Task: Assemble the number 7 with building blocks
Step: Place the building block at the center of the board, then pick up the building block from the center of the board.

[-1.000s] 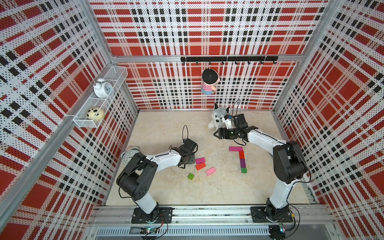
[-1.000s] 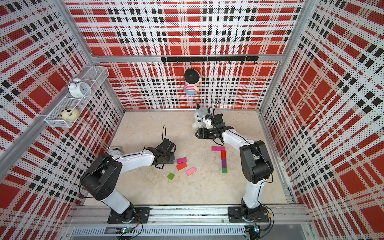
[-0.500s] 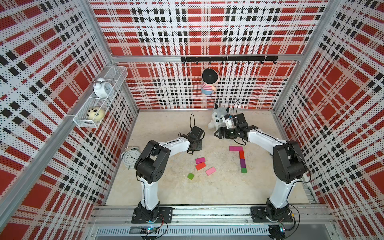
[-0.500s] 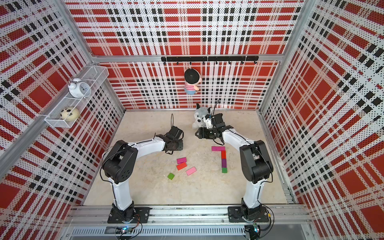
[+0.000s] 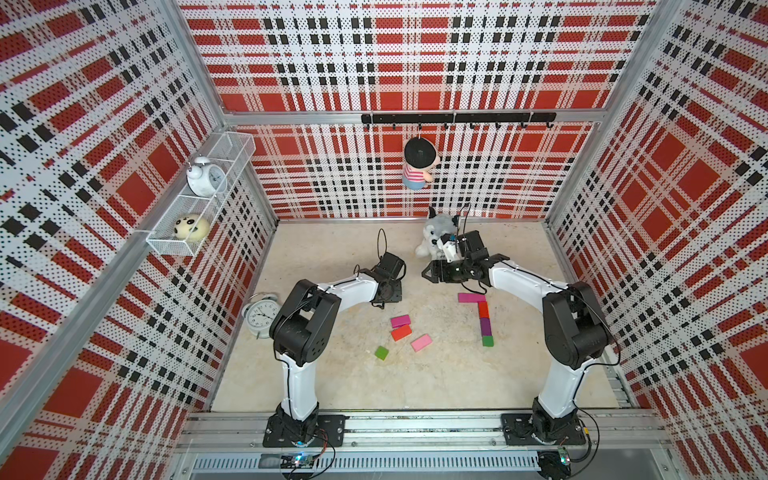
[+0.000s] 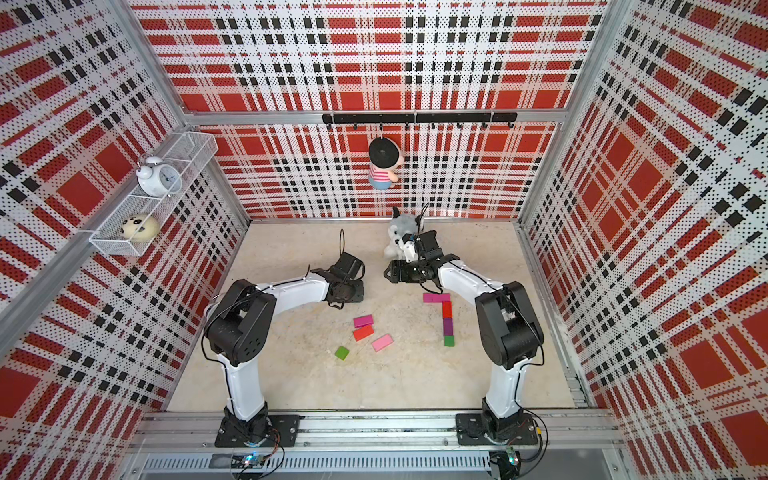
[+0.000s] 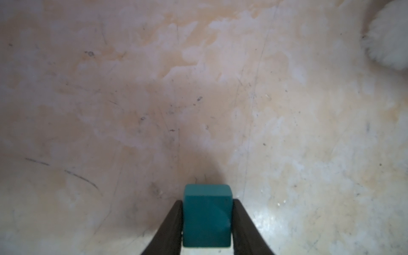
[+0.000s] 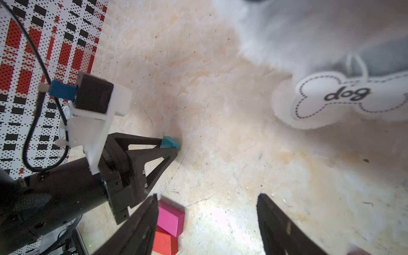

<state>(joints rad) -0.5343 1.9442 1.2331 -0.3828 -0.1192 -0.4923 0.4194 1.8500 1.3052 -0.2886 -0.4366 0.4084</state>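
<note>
Four building blocks form a 7 on the floor in both top views: a magenta bar (image 5: 471,297), then red (image 5: 483,309), purple (image 5: 485,326) and green (image 5: 488,341) below it. Loose magenta (image 5: 400,321), red (image 5: 401,332), pink (image 5: 421,343) and green (image 5: 381,353) blocks lie left of it. My left gripper (image 7: 207,212) points down behind the loose blocks, shut on a teal block (image 7: 207,218) that rests at floor level (image 8: 169,142). My right gripper (image 8: 207,198) hangs open and empty by the plush dog, its tips (image 5: 428,274) facing the left gripper.
A plush dog (image 5: 436,237) sits at the back, close behind my right gripper. An alarm clock (image 5: 262,313) stands by the left wall next to my left arm. A doll (image 5: 417,164) hangs on the back wall, and a wire shelf (image 5: 199,208) is on the left wall.
My left arm has swung from beside the loose blocks toward the back and the right, carrying the teal block nearer the dog. The right arm has barely moved.
</note>
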